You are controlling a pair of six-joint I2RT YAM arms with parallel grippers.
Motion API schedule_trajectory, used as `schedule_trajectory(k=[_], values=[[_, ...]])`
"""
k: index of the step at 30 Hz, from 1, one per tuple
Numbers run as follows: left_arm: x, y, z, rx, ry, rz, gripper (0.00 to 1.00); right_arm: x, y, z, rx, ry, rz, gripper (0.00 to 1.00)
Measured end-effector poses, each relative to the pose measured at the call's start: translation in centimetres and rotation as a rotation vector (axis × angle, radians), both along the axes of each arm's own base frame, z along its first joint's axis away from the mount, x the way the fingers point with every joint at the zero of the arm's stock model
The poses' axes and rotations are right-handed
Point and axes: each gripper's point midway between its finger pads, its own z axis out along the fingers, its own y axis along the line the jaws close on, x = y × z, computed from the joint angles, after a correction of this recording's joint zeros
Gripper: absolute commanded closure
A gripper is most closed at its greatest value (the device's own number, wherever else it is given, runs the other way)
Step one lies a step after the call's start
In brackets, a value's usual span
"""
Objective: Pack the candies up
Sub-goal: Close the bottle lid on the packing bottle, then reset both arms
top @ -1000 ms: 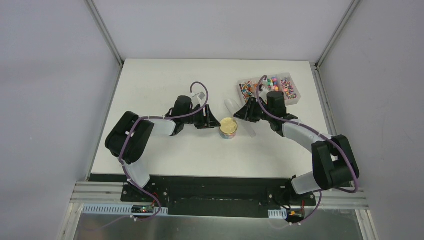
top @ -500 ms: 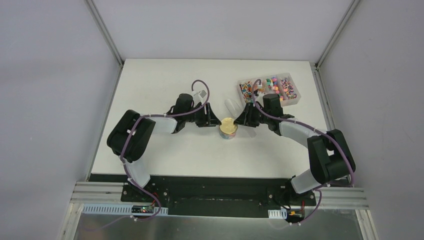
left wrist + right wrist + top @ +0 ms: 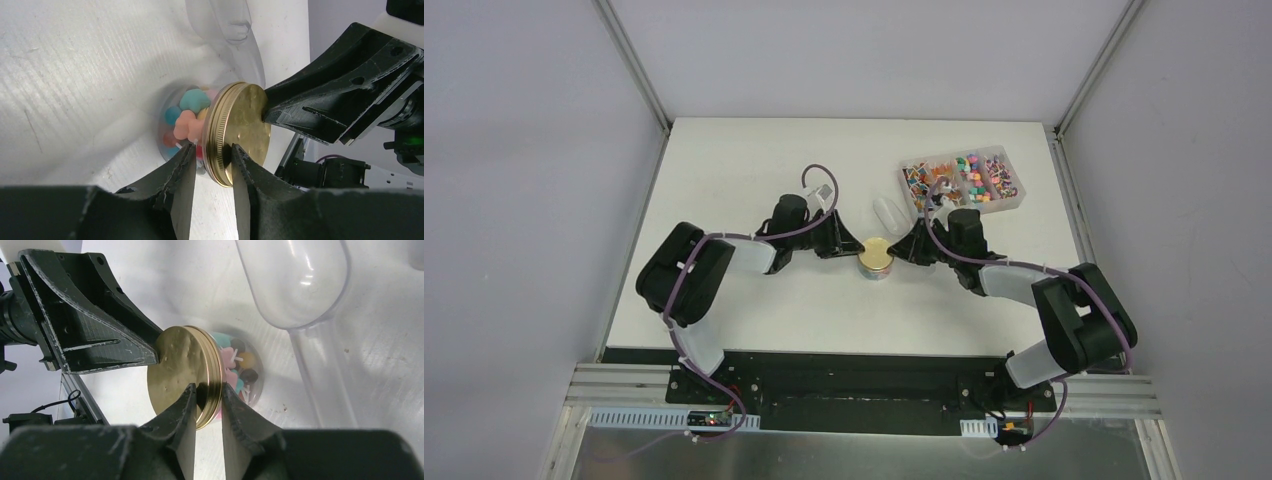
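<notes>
You're capping the candies (image 3: 192, 101): left gripper (image 3: 212, 151) and right gripper (image 3: 207, 388) pinch the gold lid (image 3: 247, 120) mid-frame; next, twist it tight.

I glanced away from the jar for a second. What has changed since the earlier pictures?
The right claw came down a little beside the jar and pinched the gold lid at its rim. The left claw edged nearer and narrowed around the opposite rim; a firm grip isn't clear. Jar, scoop and candy tray stayed put.
</notes>
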Motion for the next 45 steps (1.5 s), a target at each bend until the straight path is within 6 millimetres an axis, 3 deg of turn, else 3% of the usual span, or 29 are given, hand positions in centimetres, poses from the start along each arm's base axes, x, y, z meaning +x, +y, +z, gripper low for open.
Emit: schedule_trajectory(k=[5,9,14,18,21,22,23,25,27,28,32,35,40,45], values=[[-0.7,0.4,0.3,-0.020,0.004,0.014,0.54,-0.4,0.5,0.2,0.009,0.000,0.013,0.74],[-1.5,0.4,0.2,-0.039,0.038,0.014,0.52,-1.2,0.6,0.3,0.001,0.019,0.027,0.69],[-2.0,0.4,0.1,-0.045,0.051,0.002,0.51,-1.8,0.4,0.1,-0.025,0.057,0.036,0.55],[-2.0,0.6,0.4,-0.015,0.058,-0.003,0.43,-2.1,0.1,0.9,-0.070,0.084,0.050,0.35],[-1.4,0.7,1.4,0.035,0.034,0.000,0.34,-1.4,0.1,3.6,-0.089,0.045,0.053,0.11],[-1.0,0.8,2.1,0.049,0.014,0.008,0.31,-1.0,0.0,5.0,-0.093,0.018,0.051,0.02],[-0.7,1.0,3.1,0.065,-0.016,0.015,0.26,-0.6,0.0,6.6,-0.095,-0.019,0.050,0.00],[0.0,1.4,5.3,0.085,-0.078,0.035,0.15,-0.2,-0.3,9.5,-0.101,-0.091,0.041,0.00],[0.9,1.7,8.6,0.098,-0.170,0.054,0.10,-0.1,-1.0,12.6,-0.113,-0.171,0.026,0.00],[1.3,1.9,10.1,0.103,-0.209,0.066,0.02,-0.2,-1.4,13.8,-0.124,-0.204,0.016,0.00],[2.2,3.1,17.3,0.114,-0.410,0.112,0.01,-1.0,-3.6,18.5,-0.167,-0.337,-0.039,0.00],[1.7,4.7,21.1,0.129,-0.536,0.153,0.01,-2.0,-5.4,21.1,-0.187,-0.423,-0.094,0.00],[-0.1,7.5,24.6,0.165,-0.671,0.220,0.01,-4.0,-8.4,24.6,-0.188,-0.544,-0.205,0.00],[-2.4,10.3,26.4,0.179,-0.758,0.292,0.01,-6.0,-10.3,24.9,-0.162,-0.593,-0.273,0.00]])
